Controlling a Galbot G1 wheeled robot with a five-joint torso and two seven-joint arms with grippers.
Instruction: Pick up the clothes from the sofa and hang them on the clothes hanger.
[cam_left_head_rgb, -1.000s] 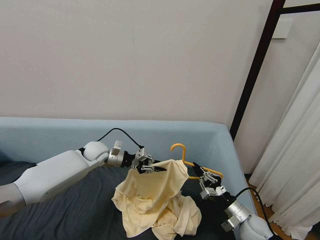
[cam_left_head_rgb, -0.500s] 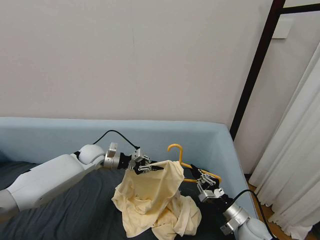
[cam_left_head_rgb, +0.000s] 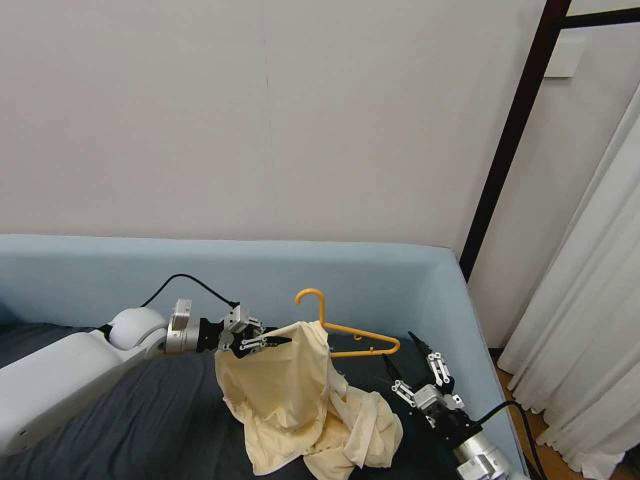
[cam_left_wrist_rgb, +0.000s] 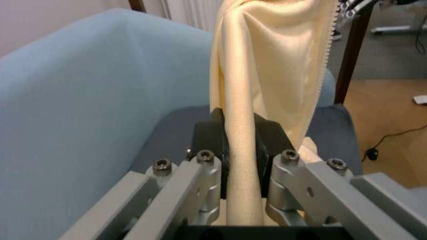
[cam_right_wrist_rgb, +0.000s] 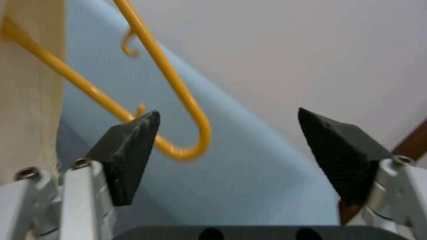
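1. the left arm reaches in from the left, low over the sofa (cam_left_head_rgb: 120, 270); its left end effector (cam_left_head_rgb: 278, 341) is out over the dark seat cushion (cam_left_head_rgb: 150, 420), in front of the light blue backrest.
2. in the left wrist view the left end effector (cam_left_wrist_rgb: 243, 172) is clamped tight on a rolled fold of the pale yellow garment (cam_left_wrist_rgb: 267, 60), with the cloth squeezed between the metal fingers (cam_left_wrist_rgb: 200, 175).
3. in the head view the garment (cam_left_head_rgb: 285, 400) is lifted at its top edge, where the left end effector grips it; from there it drapes down, and its lower part lies bunched on the seat cushion.
4. the orange hanger (cam_left_head_rgb: 345, 340) sits at the garment's top edge; its hook points up, its left shoulder is tucked under the cloth, and its right shoulder sticks out bare.
5. the right end effector (cam_left_head_rgb: 402, 352) is low on the right, near the sofa's end, just beside the hanger's bare tip; its jaws are spread wide and grip nothing.
6. in the right wrist view the hanger (cam_right_wrist_rgb: 167, 85) curves down close by one dark pad (cam_right_wrist_rgb: 130, 150); whether the two touch cannot be told.
7. a black rack pole (cam_left_head_rgb: 510, 140) rises beyond the sofa's right end; a pale curtain (cam_left_head_rgb: 600, 330) hangs at the far right.
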